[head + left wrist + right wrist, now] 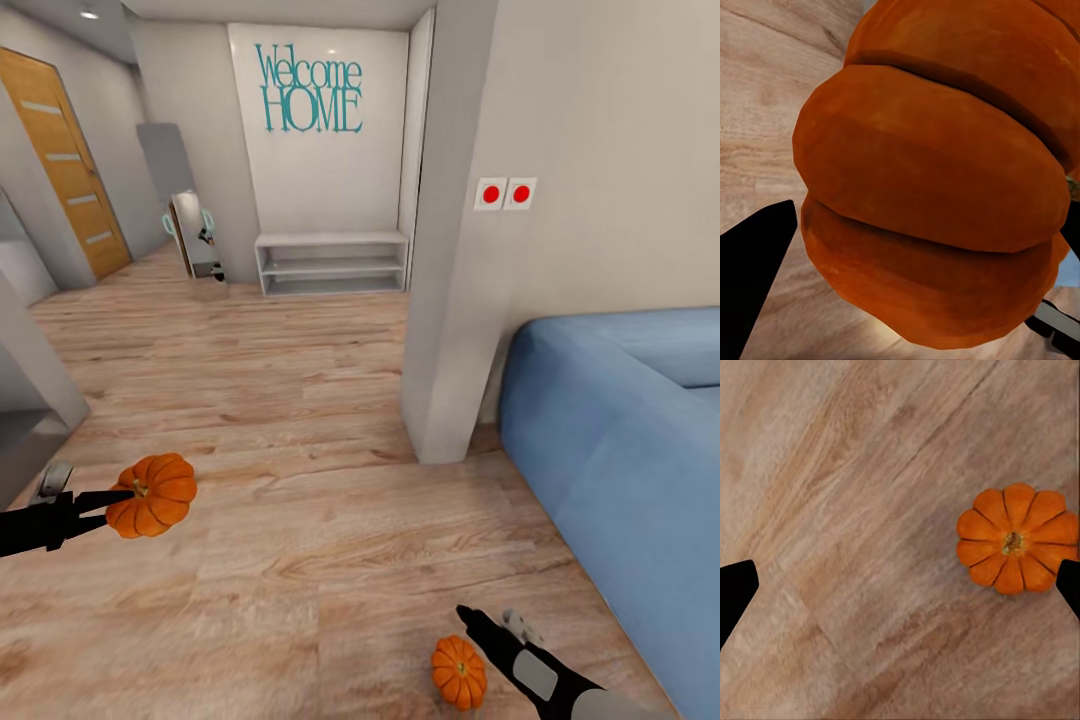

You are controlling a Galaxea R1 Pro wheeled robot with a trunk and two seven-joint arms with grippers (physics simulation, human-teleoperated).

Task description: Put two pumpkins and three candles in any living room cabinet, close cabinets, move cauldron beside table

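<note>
The left gripper [112, 497] was pinching one pumpkin [153, 494] near its stem, carrying it off the wooden floor [300, 400] at the left of the head view; in the left wrist view that pumpkin [937, 180] bulged between the dark fingers. The hold looked shallow, so a jolt from the base or a quick swing could roll the ribbed fruit out and drop it. The second pumpkin [459, 671] sat upright on the floor just beside the right gripper [495, 625], whose fingers stood spread apart, one dark tip at each edge of the right wrist view, with that pumpkin [1016, 538] lying off toward one tip, not centred. Closing from there would likely clip a rib and shove it toward the blue sofa [620, 470]. The left arm reached in low and level; the right forearm angled forward and down. A low open cabinet was visible.
</note>
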